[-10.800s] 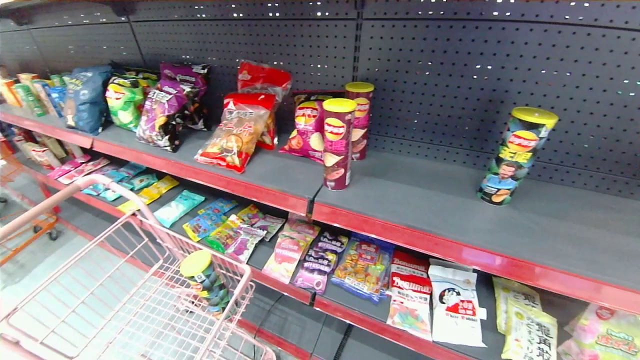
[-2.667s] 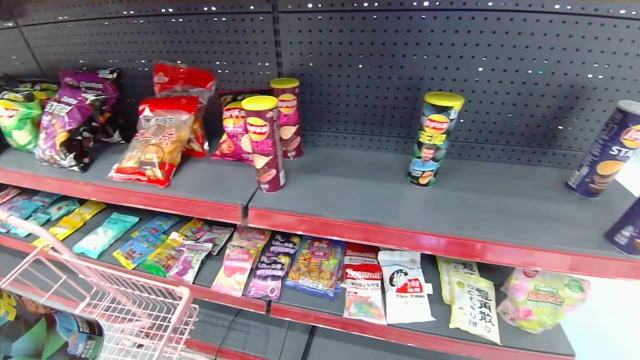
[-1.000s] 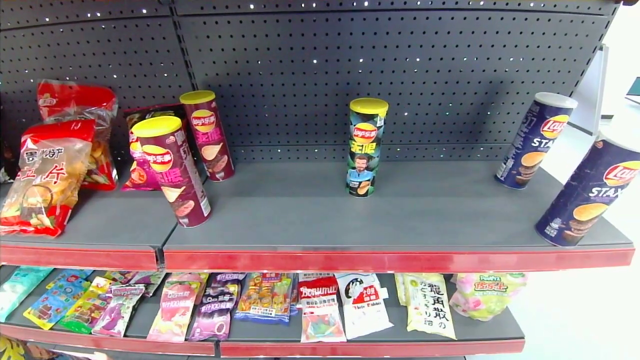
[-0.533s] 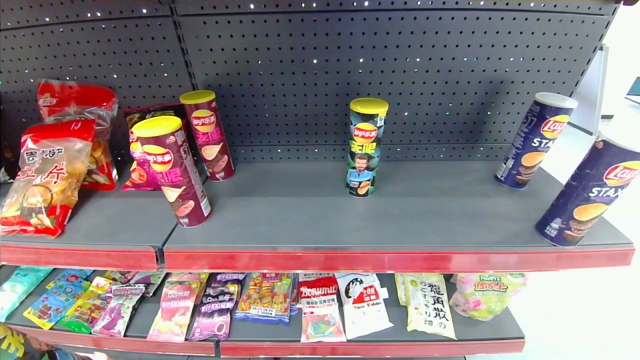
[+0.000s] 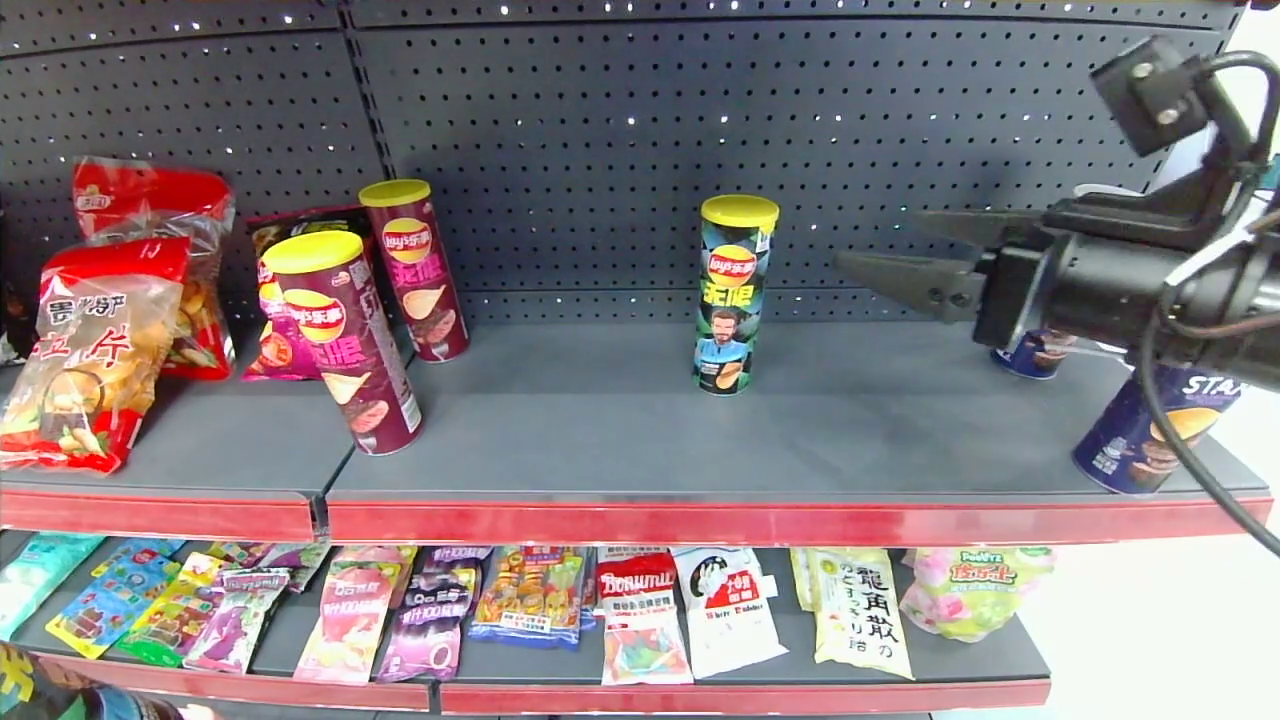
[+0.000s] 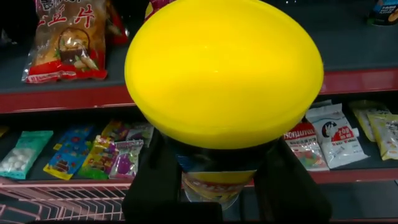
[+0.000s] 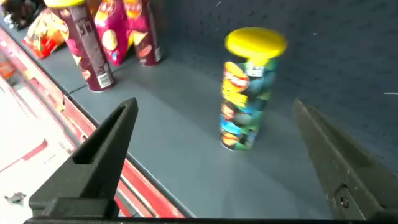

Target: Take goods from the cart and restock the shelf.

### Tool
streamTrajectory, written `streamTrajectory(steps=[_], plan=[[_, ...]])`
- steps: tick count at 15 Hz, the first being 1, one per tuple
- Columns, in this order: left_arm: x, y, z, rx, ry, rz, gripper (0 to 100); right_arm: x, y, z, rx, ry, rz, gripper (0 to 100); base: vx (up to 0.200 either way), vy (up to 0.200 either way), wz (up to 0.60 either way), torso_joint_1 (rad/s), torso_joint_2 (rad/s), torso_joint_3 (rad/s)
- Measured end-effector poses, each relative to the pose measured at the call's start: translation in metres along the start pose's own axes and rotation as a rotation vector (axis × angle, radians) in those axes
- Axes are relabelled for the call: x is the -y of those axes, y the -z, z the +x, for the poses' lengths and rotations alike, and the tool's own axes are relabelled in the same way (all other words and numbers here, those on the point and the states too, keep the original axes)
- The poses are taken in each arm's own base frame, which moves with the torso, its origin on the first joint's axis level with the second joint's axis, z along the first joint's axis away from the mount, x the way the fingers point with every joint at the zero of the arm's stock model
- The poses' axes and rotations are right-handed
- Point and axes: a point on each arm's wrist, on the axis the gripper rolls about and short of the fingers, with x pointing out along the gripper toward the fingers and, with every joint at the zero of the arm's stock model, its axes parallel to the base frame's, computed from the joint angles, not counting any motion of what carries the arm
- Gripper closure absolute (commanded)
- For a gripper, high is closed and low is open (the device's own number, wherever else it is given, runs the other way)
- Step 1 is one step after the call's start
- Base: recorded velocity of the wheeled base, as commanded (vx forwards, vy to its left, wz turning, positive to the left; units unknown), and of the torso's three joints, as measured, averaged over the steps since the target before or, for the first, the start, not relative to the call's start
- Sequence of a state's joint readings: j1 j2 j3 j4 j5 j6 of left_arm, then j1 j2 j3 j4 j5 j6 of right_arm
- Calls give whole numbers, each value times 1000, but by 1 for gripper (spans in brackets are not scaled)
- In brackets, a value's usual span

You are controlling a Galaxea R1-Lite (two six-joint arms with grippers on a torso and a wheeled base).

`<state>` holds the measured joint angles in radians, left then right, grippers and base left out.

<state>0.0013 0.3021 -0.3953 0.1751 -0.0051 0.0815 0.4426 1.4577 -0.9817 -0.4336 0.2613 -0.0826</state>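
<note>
Left gripper (image 6: 221, 186) is clamped on the held can (image 6: 211, 177), with a finger on either side of the tube below its yellow lid (image 6: 224, 68). Gripping the sides keeps the can upright, which looks suited to setting it down on its base. In the head view this can pokes in at about 7 o'clock, low and well apart from the upper shelf (image 5: 800, 520).

The right gripper (image 5: 880, 240) comes in from 3 o'clock, level above that shelf, its fingers spread wide with nothing between them. It points toward 9 o'clock at the green can (image 5: 735, 290), which stands upright near the middle of the shelf, apart from the fingertips.

The maroon cans (image 5: 345, 340) stand at the green can's 9 o'clock. The blue cans (image 5: 1150, 430) stand at its 3 o'clock, partly hidden behind the right arm. The goods seem grouped by kind, so the bare boards on either side of the green can are the likely home for the held one. Placing has not yet begun. The open right gripper so near the green can risks tipping it.
</note>
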Motion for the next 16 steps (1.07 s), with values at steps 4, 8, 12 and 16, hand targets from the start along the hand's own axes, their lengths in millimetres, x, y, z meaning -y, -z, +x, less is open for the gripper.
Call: streamTrajectory(steps=[4,8,12,16], plan=[[0,-3,0,5,-1,0,100,10,30,47,-26,2,-11,0,0,0,0,0,0,0],[0,-2,0,1,0,0,100,23,56,79,-42,17,-28,0,0,0,0,0,0,0],[0,-2,1,-4,1,0,100,30,69,102,-65,24,-20,0,0,0,0,0,0,0],[0,-2,2,-8,3,0,100,36,75,122,-68,34,-20,0,0,0,0,0,0,0]])
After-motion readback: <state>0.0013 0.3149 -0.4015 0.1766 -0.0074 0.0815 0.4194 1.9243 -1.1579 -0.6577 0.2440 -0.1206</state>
